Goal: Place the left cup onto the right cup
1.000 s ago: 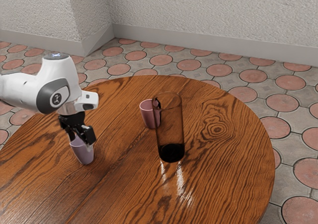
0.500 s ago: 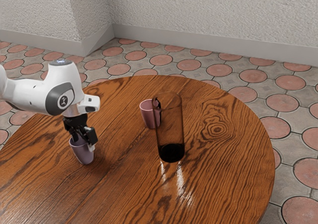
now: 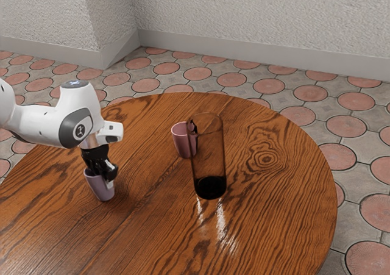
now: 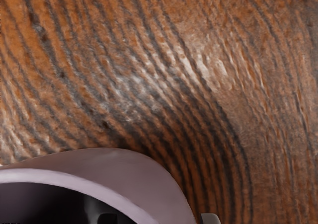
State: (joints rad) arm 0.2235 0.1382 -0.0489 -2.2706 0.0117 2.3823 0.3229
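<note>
**Gripper at the rim of the left cup, with the right cup as target.**

The black gripper (image 3: pixel 101 170) hangs directly over the left cup (image 3: pixel 101 188), a small mauve cup standing upright on the round wooden table (image 3: pixel 274 183) toward the exterior view's left. The gripper meets the cup's rim, but it cannot be told whether it is closed on the wall or merely around it. In the wrist view the left cup (image 4: pixel 114 172) curves just beneath the hand. The right cup (image 3: pixel 181 139) stands well apart, just beside and partly behind a tall dark glass (image 3: pixel 208 159). The left cup is judged light, rigid and smooth-walled, so liable to slip or tilt. A square hold across the rim wall seems best.
</note>
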